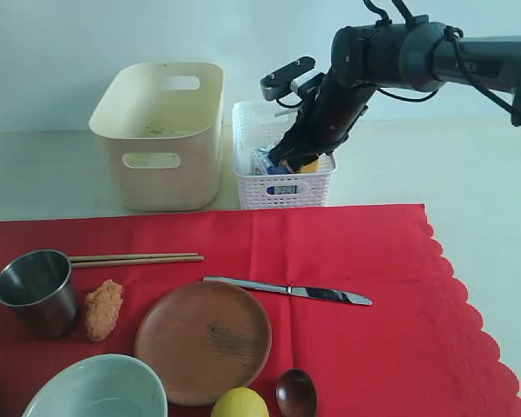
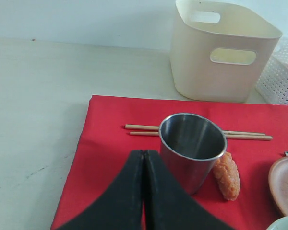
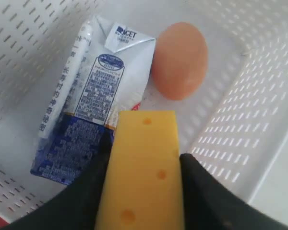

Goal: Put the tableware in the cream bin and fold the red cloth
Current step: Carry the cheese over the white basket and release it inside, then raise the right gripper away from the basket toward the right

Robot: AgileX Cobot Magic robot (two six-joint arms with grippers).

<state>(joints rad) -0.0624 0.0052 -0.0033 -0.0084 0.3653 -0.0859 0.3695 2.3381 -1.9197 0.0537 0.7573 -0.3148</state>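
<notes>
Two claws: right claw grips cheese over carton, egg; left claw closed, seemingly beside cup.

The milk carton flap reads "ICET", possibly partly cut off; smaller print is illegible.

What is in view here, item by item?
red cloth: one, red, spread flat
cream bin: one, cream, behind red cloth
white basket: one, white, beside cream bin
milk carton: one, blue-white, in white basket
egg: one, brown, beside milk carton
cheese block: one, yellow, over white basket
steel cup: one, silver, on red cloth
chopsticks: pair, wooden, behind steel cup
knife: one, silver, mid-cloth
plate: one, brown, in front of knife
bowl: one, pale green, front left
spoon: one, dark, front
lemon: one, yellow, beside spoon
orange food piece: one, beside steel cup
left gripper: black, shut, near steel cup
right gripper: black, shut on cheese block
</notes>
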